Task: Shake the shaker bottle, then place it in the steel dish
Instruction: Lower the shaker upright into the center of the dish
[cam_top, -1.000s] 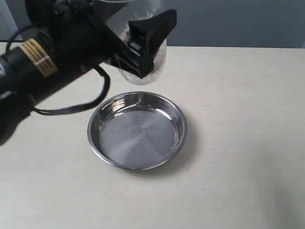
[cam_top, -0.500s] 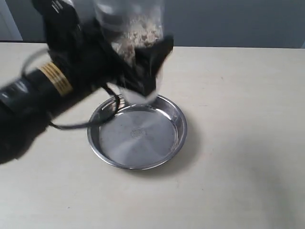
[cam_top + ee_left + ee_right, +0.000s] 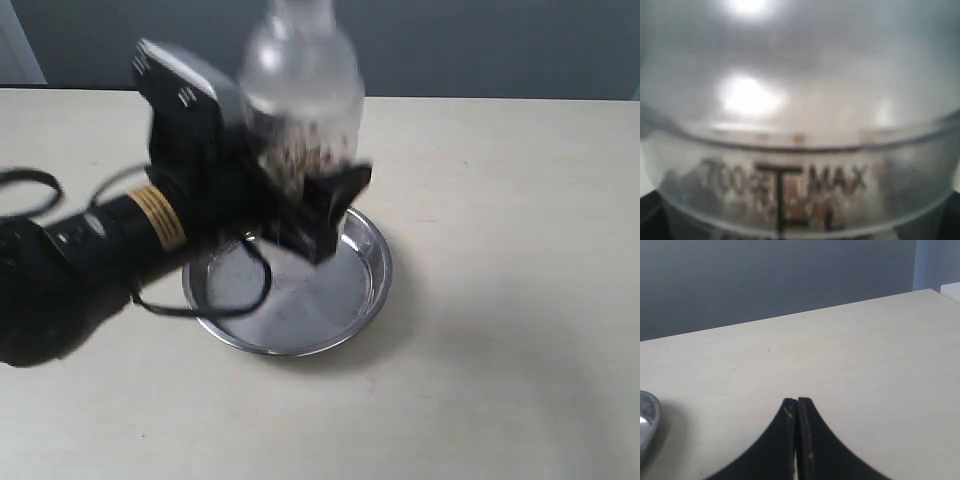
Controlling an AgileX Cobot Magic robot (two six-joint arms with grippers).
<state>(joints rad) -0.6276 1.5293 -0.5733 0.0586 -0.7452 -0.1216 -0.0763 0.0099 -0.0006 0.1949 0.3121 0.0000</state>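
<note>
Right now we see the left pincer (image 3: 305,190) clamped on the bottle (image 3: 300,90), one black finger (image 3: 325,215) lying across the bottle's front and low on its body. The bottle stands upright or nearly so, its small cap at the top and its domed shoulder just under it. Brown and white grains (image 3: 300,150) sit in its lower part, just above the finger. The outline is smeared, so we cannot read finer detail there.

The bottle is over the far side of the dish (image 3: 372,290), which rests flat on the pale counter (image 3: 500,300). The pincer and arm hide the bottle's base, so we cannot tell whether it touches the dish floor or hangs above it. The left arm comes in from the left of the exterior view, with a gold band (image 3: 160,218) around it, and a black cable (image 3: 200,305) loops over the near left rim of the dish.

From the left wrist, the bottle (image 3: 800,125) fills almost the whole view: a frosted wall with a raised line around it and the printed word MAX below, grains dimly showing behind the print.

The right pincer (image 3: 797,440) has its two fingers pressed together with nothing between them. It hovers over bare counter (image 3: 840,355), well apart from the bottle, with only a sliver of the dish (image 3: 646,425) at the edge of its wrist view.
</note>
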